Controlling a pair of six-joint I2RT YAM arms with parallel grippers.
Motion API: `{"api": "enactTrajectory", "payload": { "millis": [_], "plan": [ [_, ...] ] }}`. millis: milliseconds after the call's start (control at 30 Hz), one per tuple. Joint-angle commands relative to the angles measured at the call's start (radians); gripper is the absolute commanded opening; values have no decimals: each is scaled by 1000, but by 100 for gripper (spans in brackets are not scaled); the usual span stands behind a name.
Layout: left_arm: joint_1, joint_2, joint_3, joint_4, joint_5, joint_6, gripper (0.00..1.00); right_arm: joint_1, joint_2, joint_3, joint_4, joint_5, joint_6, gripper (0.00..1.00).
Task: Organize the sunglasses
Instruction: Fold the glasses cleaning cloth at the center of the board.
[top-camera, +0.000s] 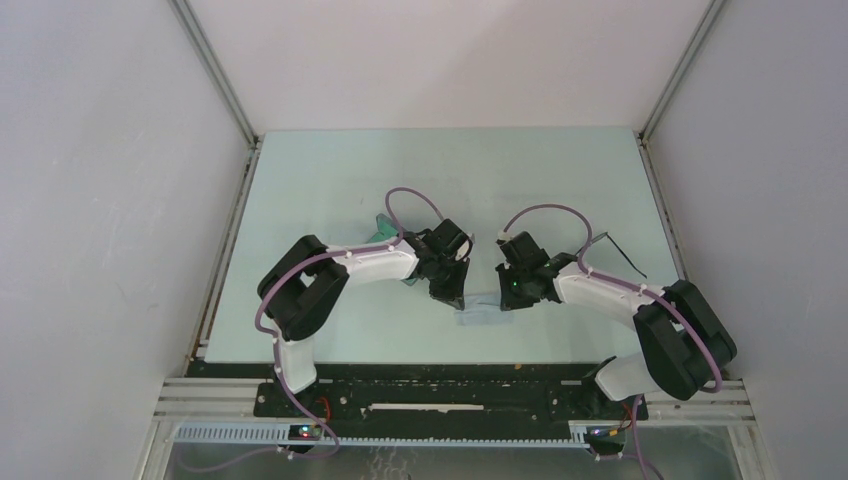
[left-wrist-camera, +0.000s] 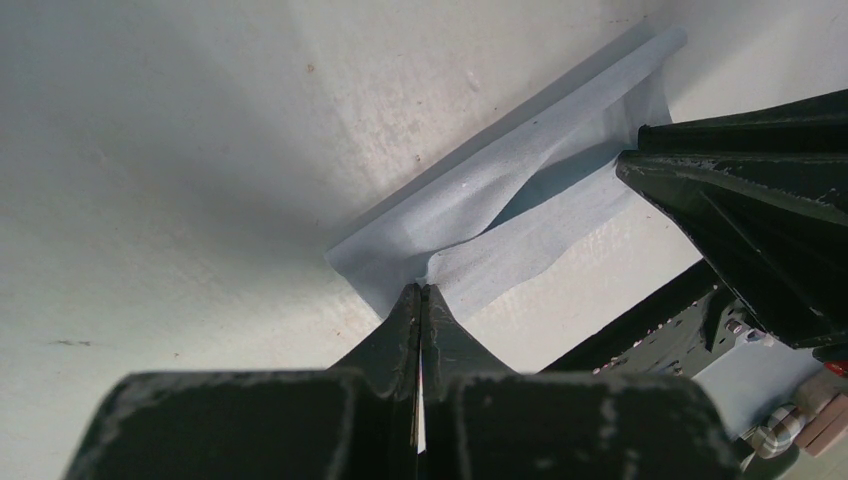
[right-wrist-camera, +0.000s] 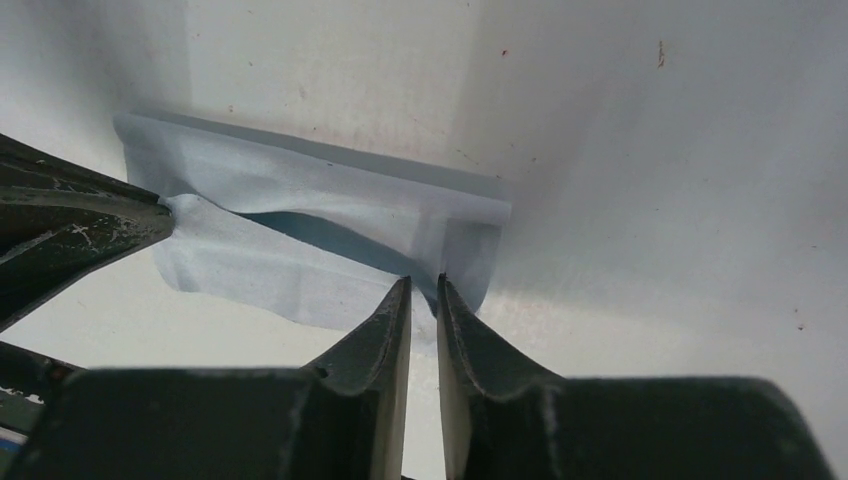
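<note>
The pale blue cloth lies folded on the table between my two grippers. My left gripper is shut on the cloth, pinching its near edge so that it puckers up. My right gripper stands at the opposite end of the cloth, its jaws a narrow gap apart and straddling the cloth's corner edge. In the top view the left gripper and right gripper face each other closely. The sunglasses show as a thin black wire shape on the table behind the right arm, away from both grippers.
A dark greenish object lies partly hidden under the left forearm. Metal rails and white walls border the table on the left, right and far sides. The right gripper's fingers crowd the left wrist view.
</note>
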Motion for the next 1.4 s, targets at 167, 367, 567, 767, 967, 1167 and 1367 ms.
{"api": "enactTrajectory", "payload": {
  "millis": [167,367,567,767,967,1167,1367],
  "plan": [
    [-8,-21,-4,20,11,-14,0,4,18,39,11,22,-3,20],
    [-7,-23,-3,20,9,-15,0,-4,17,40,5,28,7,6],
    [-7,-35,-3,18,8,-18,0,-3,-10,30,11,56,9,0],
    [-9,-53,-4,8,1,-16,0,-3,-66,4,21,61,7,0],
    [-13,-61,-9,6,0,-19,0,4,-71,-2,17,48,6,0],
    [-22,-75,-12,2,-1,-19,0,13,-81,-6,9,47,11,0],
    [-27,-81,-22,0,-5,-19,0,16,-104,-13,1,47,19,0]
  ]
}}
